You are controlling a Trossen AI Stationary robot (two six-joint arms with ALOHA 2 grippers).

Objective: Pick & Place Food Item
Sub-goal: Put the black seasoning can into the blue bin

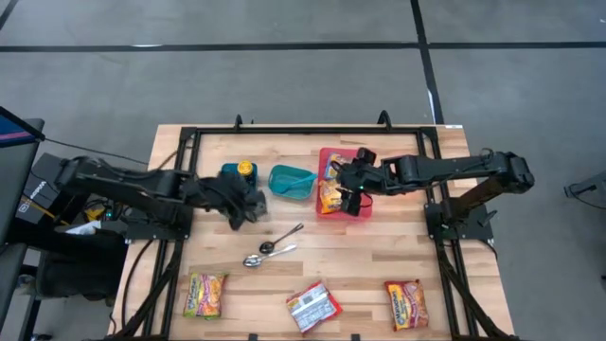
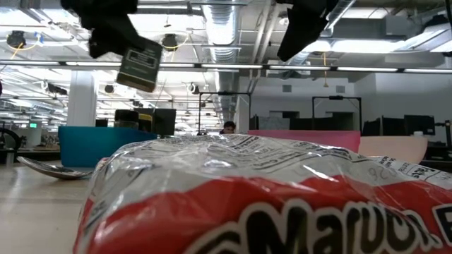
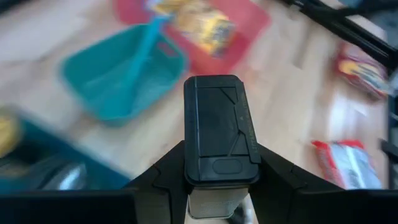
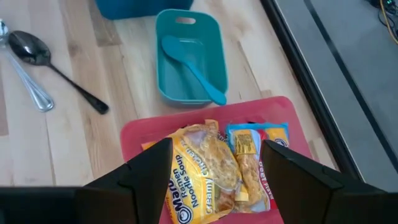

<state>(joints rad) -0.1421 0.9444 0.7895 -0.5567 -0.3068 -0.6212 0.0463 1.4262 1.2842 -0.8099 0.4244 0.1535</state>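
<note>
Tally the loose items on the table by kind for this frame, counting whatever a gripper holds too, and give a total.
Ramen packets: 5, three along the near edge, two in the red tray
Metal spoons: 2
Teal containers: 2, small bin, box with yellow-lidded jar
Red tray: 1
Dark boxed item in left gripper: 1
Total: 11

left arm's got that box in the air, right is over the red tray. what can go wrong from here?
1. The left pincer holds the dark box by one end, raised over the table; it could tip or slip.
2. The teal container lies close by, so lowering the box might knock it.
3. The right pincer hangs open over the noodle packets in the red tray; closing could catch both packets, or the tray rim.
</note>
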